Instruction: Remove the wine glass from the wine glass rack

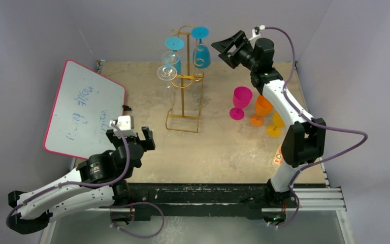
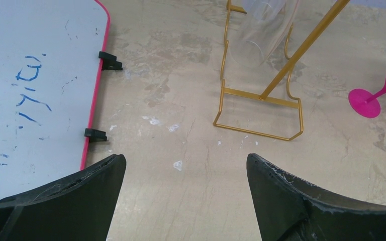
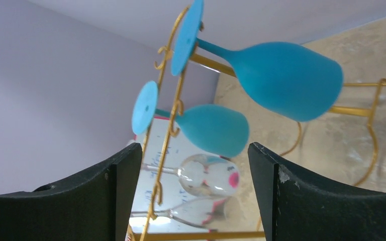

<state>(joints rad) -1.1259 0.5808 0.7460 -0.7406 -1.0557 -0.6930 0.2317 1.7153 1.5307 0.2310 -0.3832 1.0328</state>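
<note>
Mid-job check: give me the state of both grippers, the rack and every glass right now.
left gripper: open, empty, well above the table.
right gripper: open, empty, raised beside the blue glasses.
wine glass rack: upright.
blue glasses: two, hanging upside down on the rack.
clear glasses: hanging on the rack.
pink glass: standing on the table.
orange glass: standing.
yellow glass: partly hidden, looks upright.

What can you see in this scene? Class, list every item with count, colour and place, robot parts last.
wine glass rack: one, gold, back centre
blue glasses: two, hanging upside down on rack
clear glasses: two, hanging on rack
pink glass: one, upright, right of rack
orange glass: one, beside pink
yellow glass: one, beside orange
whiteboard: one, white, pink-edged, left
table: one, beige
left claw: black, open, raised
right claw: black, open, facing blue glasses
</note>
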